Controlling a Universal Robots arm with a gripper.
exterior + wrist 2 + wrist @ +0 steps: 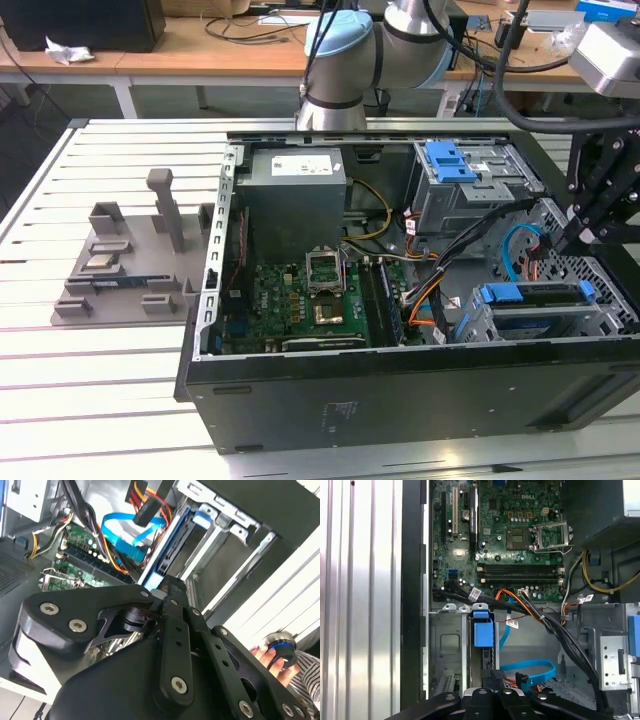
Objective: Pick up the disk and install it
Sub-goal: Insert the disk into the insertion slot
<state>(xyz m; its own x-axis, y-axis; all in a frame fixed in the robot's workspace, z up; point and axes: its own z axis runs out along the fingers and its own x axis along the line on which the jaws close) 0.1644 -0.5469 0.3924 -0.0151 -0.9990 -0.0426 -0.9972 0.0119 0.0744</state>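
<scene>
The disk [535, 296], a silver drive in a blue carrier frame, sits on edge in the metal drive cage [600, 318] at the case's front, on the exterior view's right. In the first wrist view its blue carrier tab [482, 630] points toward the motherboard. The second wrist view shows the disk's long edge [172, 545] running away from the fingers. My gripper [566, 240] hangs over the cage's outer end. It appears shut on nothing, above and clear of the disk [491, 662].
The open black case [400, 400] lies on a white slatted table [100, 380]. Blue and orange cables [520, 250] cross beside the cage. A grey power-supply box [295, 200] and a second bay with a blue latch [450, 160] sit further back. A grey fixture [130, 260] stands on the exterior view's left. A person's hand [272, 652] is nearby.
</scene>
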